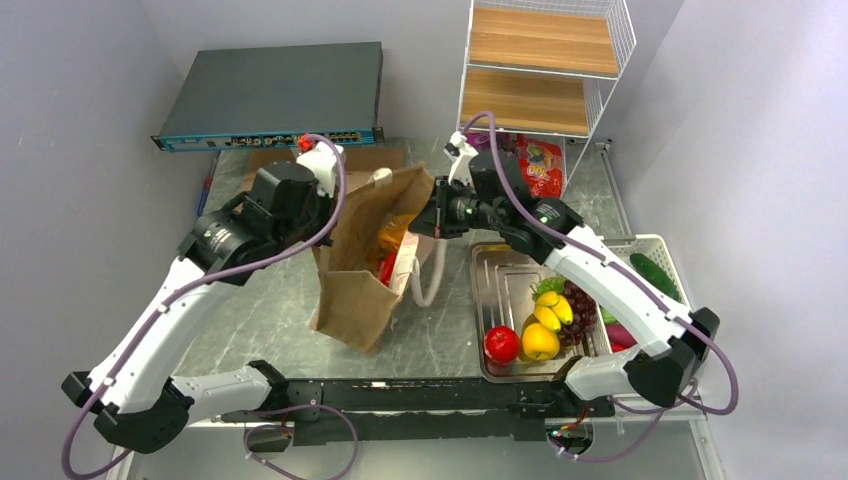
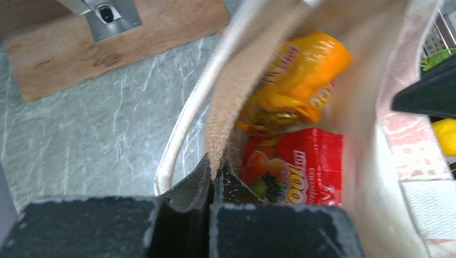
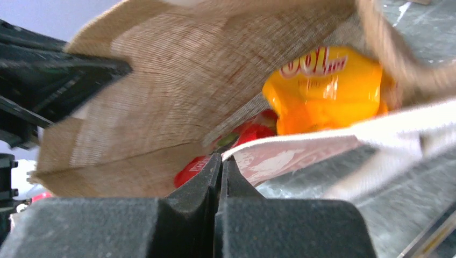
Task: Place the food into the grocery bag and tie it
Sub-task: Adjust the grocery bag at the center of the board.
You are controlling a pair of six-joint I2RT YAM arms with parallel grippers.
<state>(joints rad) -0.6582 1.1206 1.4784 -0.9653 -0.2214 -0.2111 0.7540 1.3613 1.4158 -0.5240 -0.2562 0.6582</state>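
Both left gripper (image 2: 212,180) and right gripper (image 3: 221,167) pinch tight on the grocery bag (image 1: 352,300) rim. It stands mouth-up on a grey table (image 1: 250,300).

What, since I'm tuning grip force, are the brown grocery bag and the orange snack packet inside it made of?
The big brown grocery bag looks like matte kraft paper: fibrous grain, stiff folded creases. The orange snack packet looks like glossy plastic film, possibly foil-lined: bright highlights, crumpled wrinkles.

Closed jaws pinch the grocery bag (image 2: 228,102) rim, orange packet (image 2: 304,72) above red packet (image 2: 304,166) inside.
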